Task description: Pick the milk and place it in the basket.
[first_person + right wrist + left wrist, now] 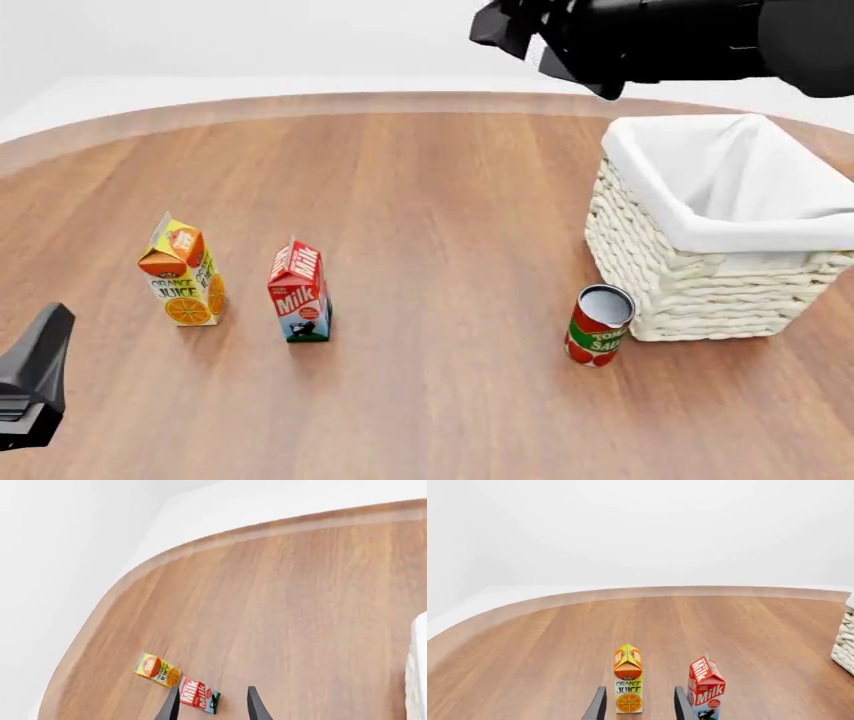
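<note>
red-topped gable milk carton (299, 291) upright left of bench centre, outside both jaws | left jaws apart, empty, short of orange juice carton (628, 685) | right jaws apart, raised | cream wicker cloth-lined basket (694, 270) at right edge; bare wood between

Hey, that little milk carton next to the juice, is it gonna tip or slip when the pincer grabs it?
The milk carton stands tall on a small base, so a nudge near its red top would probably tip it. Its flat sides should give the pads a firm hold, though printed card may be a bit slick. It is small and likely light, so it may slide across the table if pushed low.
</note>
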